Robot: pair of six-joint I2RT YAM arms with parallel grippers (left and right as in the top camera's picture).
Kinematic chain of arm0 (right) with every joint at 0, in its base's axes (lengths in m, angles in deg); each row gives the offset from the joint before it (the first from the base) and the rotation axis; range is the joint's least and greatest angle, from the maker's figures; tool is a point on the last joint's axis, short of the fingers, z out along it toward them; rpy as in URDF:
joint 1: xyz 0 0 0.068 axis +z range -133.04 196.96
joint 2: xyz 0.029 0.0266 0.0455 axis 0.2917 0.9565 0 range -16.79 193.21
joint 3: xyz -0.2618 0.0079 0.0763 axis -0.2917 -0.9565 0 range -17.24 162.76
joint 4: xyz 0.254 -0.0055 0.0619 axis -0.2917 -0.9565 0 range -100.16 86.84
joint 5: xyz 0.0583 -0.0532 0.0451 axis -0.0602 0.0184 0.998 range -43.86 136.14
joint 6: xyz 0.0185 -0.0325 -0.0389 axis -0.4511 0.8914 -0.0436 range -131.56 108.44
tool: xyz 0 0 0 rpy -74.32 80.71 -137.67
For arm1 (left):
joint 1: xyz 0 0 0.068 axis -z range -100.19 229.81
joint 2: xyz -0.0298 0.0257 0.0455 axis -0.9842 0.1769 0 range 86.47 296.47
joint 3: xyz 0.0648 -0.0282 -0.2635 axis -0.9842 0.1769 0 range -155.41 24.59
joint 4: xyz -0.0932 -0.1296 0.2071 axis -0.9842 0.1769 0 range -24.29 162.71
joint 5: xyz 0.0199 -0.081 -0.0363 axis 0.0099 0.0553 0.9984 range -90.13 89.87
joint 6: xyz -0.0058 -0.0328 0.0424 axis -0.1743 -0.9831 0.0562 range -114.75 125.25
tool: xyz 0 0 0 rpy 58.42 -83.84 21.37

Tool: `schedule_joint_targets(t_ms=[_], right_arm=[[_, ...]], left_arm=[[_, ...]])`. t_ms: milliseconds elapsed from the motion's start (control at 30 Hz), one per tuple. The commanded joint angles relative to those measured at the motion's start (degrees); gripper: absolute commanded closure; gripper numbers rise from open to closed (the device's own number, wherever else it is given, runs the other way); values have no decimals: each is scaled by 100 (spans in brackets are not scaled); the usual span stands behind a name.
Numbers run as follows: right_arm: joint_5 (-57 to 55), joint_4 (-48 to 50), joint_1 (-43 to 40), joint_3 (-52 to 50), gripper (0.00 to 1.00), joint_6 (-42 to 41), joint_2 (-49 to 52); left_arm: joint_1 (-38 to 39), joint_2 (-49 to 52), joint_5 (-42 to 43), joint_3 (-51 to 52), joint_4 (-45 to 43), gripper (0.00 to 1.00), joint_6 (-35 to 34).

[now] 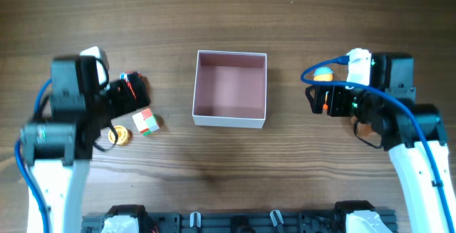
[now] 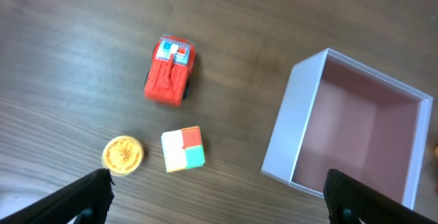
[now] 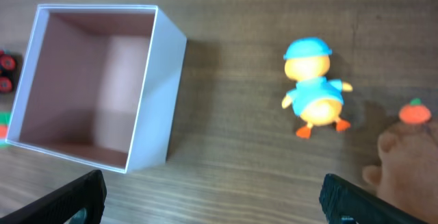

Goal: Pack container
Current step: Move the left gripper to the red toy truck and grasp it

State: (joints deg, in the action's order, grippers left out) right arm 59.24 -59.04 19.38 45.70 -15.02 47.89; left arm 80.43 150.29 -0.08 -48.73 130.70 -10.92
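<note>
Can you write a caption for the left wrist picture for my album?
An empty pink-lined box sits beside a red toy car, a puzzle cube and a golden disc.

Wood table point(image 1: 228, 12), one side: red toy truck point(image 2: 170, 70), a multicolour cube point(image 2: 183, 149) near it, and a round gold disc point(image 2: 122, 155) just beside the cube, none touching. Other side: yellow duck figure point(image 3: 313, 87) with blue cap. Near it, a small orange piece point(image 3: 413, 112) sits against a blurry tan lump point(image 3: 404, 162).
</note>
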Motion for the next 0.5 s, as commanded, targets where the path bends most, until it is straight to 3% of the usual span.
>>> schedule_joint_targets(t_ms=[0,200,333,467], right_arm=[[17,-278,-2,173,0,205,22],[-560,-546,-2,173,0,-111,24],[-560,-544,-2,173,0,-114,24],[-557,-501,-2,170,0,-111,26]], left_arm=[[-52,485,-79,-654,407,0,422],[-769,1386,-573,-658,232,0,669],[-979,2594,-573,-658,94,0,1967],[-973,3641,-94,-658,-553,0,2483]])
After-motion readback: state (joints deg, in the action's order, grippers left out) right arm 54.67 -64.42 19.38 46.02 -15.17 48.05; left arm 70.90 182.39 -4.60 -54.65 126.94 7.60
